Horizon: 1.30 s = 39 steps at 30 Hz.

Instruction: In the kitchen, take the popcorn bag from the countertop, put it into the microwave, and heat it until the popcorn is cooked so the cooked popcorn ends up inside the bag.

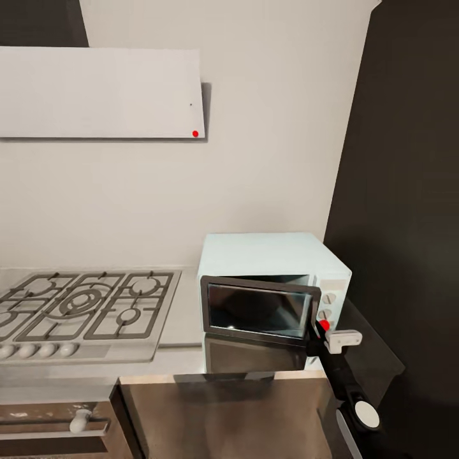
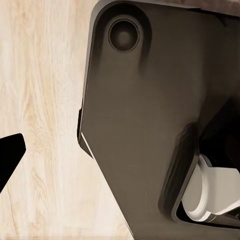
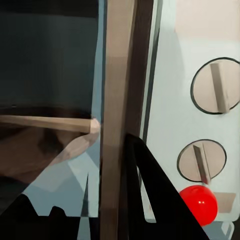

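Note:
The pale mint-blue microwave (image 1: pixel 268 255) stands on the steel countertop (image 1: pixel 185 306) against the wall. Its dark glass door (image 1: pixel 258 310) hangs slightly ajar, the knob-side edge swung out. My right gripper (image 1: pixel 319 335) is at that edge, beside the white knob panel (image 3: pixel 216 86) and a red button (image 3: pixel 198 205). In the right wrist view the door's edge (image 3: pixel 117 100) runs between the two dark fingers, which close on it. A dim brownish shape shows behind the glass; I cannot tell what it is. The popcorn bag and popcorn are out of view. One left fingertip (image 2: pixel 10 155) hangs over the floor.
A gas hob (image 1: pixel 83 306) is set into the countertop left of the microwave, with an oven front (image 1: pixel 57 427) below. A tall dark cabinet (image 1: pixel 408 191) rises just right of the microwave. A pale wall unit (image 1: pixel 102 92) hangs above. My dark base (image 2: pixel 150 125) stands on light wood floor (image 2: pixel 45 100).

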Available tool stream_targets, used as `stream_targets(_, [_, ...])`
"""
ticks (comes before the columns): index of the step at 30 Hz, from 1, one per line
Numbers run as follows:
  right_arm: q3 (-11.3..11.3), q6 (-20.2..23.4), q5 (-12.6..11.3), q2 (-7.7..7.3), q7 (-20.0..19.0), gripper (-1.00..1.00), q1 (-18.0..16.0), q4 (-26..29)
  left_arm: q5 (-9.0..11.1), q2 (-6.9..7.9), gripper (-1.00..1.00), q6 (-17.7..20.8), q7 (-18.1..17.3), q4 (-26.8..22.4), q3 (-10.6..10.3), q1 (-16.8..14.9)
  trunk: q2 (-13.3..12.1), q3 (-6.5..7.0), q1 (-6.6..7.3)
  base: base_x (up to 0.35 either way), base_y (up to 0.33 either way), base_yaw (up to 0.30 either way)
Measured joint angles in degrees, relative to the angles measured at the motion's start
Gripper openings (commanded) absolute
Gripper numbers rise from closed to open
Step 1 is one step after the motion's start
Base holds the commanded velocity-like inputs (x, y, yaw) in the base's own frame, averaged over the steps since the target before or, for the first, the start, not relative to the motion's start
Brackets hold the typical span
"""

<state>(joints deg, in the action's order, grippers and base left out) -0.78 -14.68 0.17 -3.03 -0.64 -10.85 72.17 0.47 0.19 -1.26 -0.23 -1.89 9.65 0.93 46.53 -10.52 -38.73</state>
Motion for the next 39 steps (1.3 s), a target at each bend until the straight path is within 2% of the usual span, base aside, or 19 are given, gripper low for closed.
stream_targets(9, [-1.3, 0.0, -0.1, 0.01, -0.2, -1.0, 0.0, 0.0, 0.0, -0.03, 1.0, 0.0, 0.0, 0.0, -0.1, 0.0, 0.0, 0.01, -0.02, -0.193, 0.0, 0.0])
stream_targets(32, [-1.7, 0.0, -0.6, 0.03, -0.9, -1.0, 0.0, 0.0, 0.0, -0.07, 1.0, 0.0, 0.0, 0.0, -0.1, 0.0, 0.0, 0.02, 0.0, -0.059, 0.012, 0.0])
stream_targets(39, [-3.6, 0.0, -1.1, 0.05, -1.8, -1.0, -0.3, -0.1, 0.0, -0.04, 1.0, -0.1, 0.0, 0.0, -0.1, 0.0, 0.0, 0.01, -0.01, -0.183, 0.0, 0.0])
